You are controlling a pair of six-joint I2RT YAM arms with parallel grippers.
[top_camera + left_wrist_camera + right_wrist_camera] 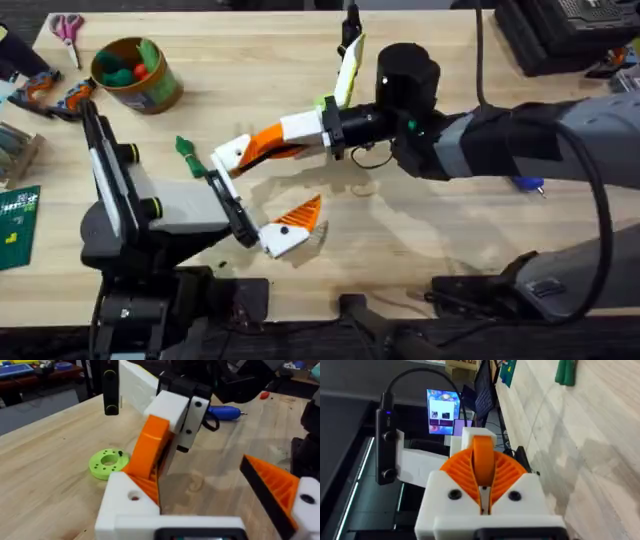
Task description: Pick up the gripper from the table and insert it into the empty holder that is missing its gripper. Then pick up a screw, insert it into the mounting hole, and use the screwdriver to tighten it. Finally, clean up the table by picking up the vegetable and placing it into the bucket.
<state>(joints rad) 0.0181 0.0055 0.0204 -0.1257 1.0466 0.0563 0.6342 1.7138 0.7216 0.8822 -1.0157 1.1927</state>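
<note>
Table (420, 240) light wood | bucket (135, 75) far-left corner | scissors (68, 28) nearby

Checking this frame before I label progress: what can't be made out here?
- Overhead: the screwdriver is mostly hidden under the right arm.
- Left wrist: I cannot see the empty holder.
- Right wrist: the vegetable is cut off by the frame edge.

Pale wooden table (420, 250), grey floor (30, 410) beyond, lit screen (442, 410) behind.
</note>
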